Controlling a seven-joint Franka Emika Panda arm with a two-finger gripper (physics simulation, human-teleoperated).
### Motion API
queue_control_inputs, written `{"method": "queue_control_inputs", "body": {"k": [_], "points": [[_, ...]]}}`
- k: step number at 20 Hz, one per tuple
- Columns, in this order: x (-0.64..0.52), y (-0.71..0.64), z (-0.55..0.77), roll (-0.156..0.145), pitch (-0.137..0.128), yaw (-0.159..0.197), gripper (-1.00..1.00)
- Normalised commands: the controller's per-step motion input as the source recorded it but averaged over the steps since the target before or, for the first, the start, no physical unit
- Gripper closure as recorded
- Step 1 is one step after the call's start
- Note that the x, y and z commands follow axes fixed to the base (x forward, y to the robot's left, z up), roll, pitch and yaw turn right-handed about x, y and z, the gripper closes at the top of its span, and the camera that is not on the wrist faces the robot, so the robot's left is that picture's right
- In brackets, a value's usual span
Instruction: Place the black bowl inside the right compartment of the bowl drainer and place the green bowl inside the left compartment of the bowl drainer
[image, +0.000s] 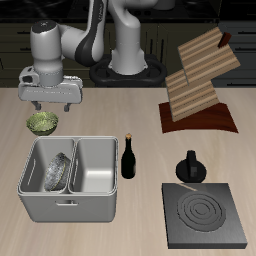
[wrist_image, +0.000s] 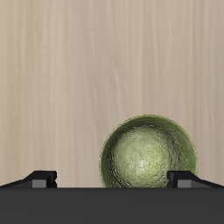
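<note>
Nearest the front edge sits the stove plate (image: 205, 216), with a moka pot (image: 190, 167) just behind it and a bottle (image: 129, 157) beside the drainer (image: 70, 205). None of these belongs to the task. One well of the drainer holds the black bowl (image: 60, 171), leaning on edge against the middle wall, so that half looks done. The well nearer the bottle is empty and likely awaits the green bowl (image: 42, 123), which rests upright on the table just behind the drainer. Above it hangs the gripper (image: 50, 100), jaws spread wide and holding nothing, apart from the bowl. In the wrist view the green bowl (wrist_image: 148, 153) lies off-centre, near one finger (wrist_image: 192, 178), probably so that the fingers can straddle its rim for a pinch on the wall. A wooden rack (image: 201, 82) stands well apart
</note>
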Motion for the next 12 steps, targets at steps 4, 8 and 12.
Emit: {"method": "queue_control_inputs", "body": {"k": [4, 8, 12], "points": [[-0.02, 0.0, -0.27, -0.014, 0.018, -0.034, -1.0], [-0.02, -0.04, -0.31, -0.009, 0.027, -0.037, -1.0], [-0.06, 0.03, -0.34, -0.003, 0.038, -0.017, -1.0]]}}
